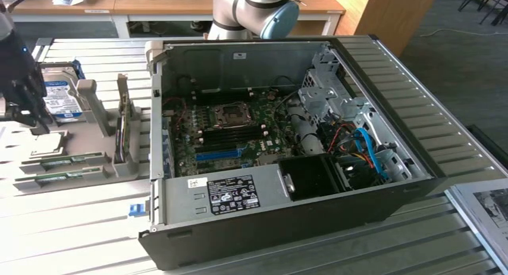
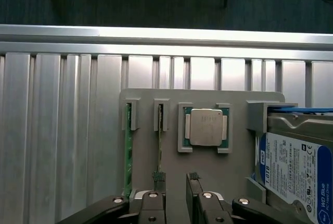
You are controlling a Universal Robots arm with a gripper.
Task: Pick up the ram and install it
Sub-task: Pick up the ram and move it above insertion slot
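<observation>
Hand [image 2: 176, 182] hangs partly open and empty at the near edge of the tray [image 2: 239, 166]; one fingertip [image 2: 158, 176] sits over the near end of the ram [image 2: 160, 140], which stands on edge and runs straight away from it, CPU [image 2: 203, 126] just beside

On the holder [image 2: 237, 169], the processor [image 2: 206, 127] lies between ram [image 2: 128, 156] and hard drive [image 2: 294, 166]

I see the ram [image 2: 159, 146] as dull green, a second stick [image 2: 127, 151] as brighter green, and the holder [image 2: 239, 156] as plain grey. The hard drive [image 2: 294, 169] is silver with a blue-and-white label. The table [image 2: 62, 130] is ribbed bright silver; my gripper [image 2: 176, 176] is black.
</observation>
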